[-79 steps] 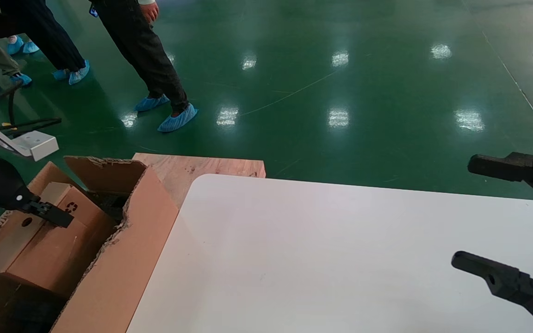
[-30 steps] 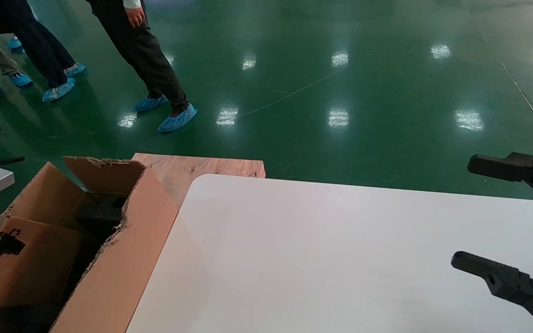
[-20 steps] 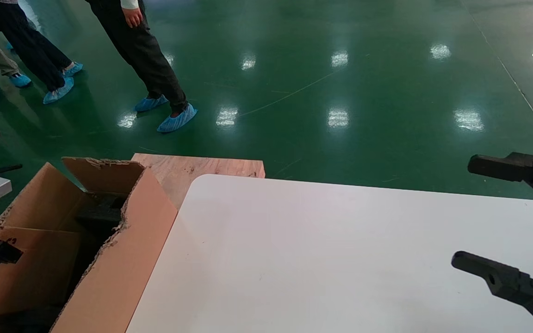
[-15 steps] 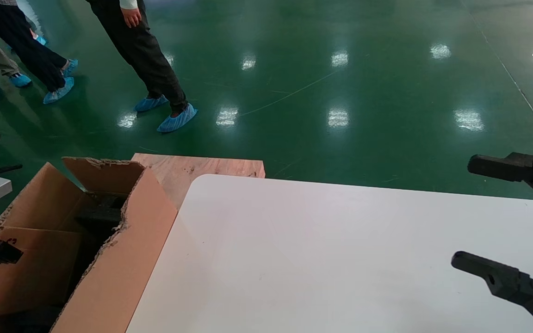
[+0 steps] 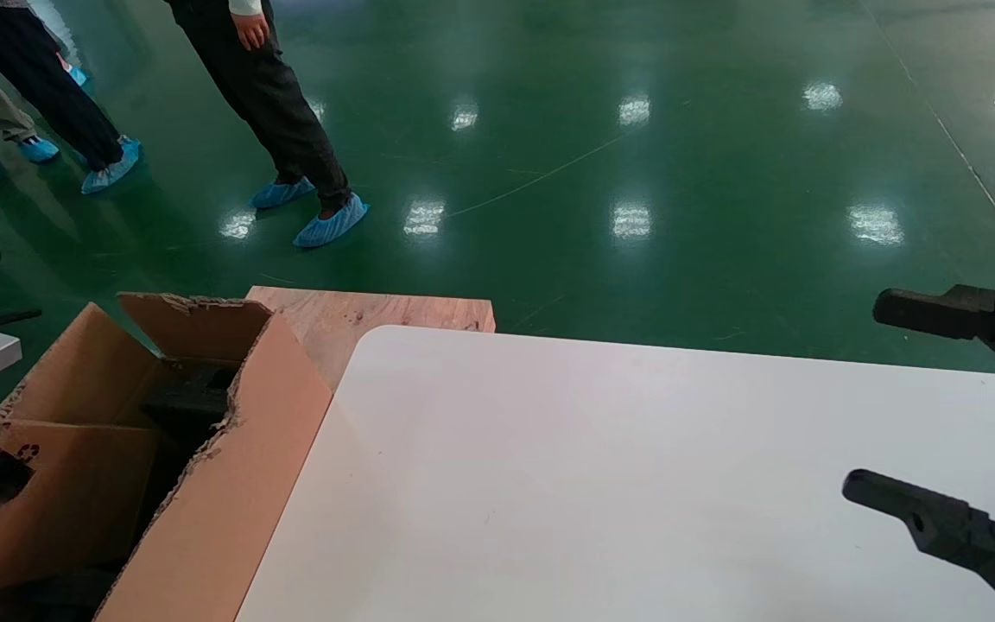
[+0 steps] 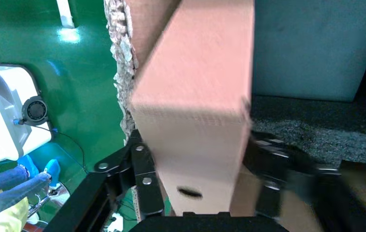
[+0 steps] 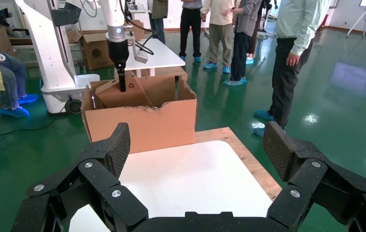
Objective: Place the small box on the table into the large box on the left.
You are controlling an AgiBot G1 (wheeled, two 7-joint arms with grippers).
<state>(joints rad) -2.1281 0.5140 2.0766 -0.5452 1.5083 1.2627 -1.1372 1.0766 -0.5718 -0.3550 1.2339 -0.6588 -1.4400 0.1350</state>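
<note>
Letting go of the small box inside the large box, the left gripper risks snagging a ragged flap (right gripper spread wide above the table).

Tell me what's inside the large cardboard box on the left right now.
Inside the large box: the small box, being released by the left gripper, and black foam behind it. The small box and carton walls hide the bottom beneath it.
</note>
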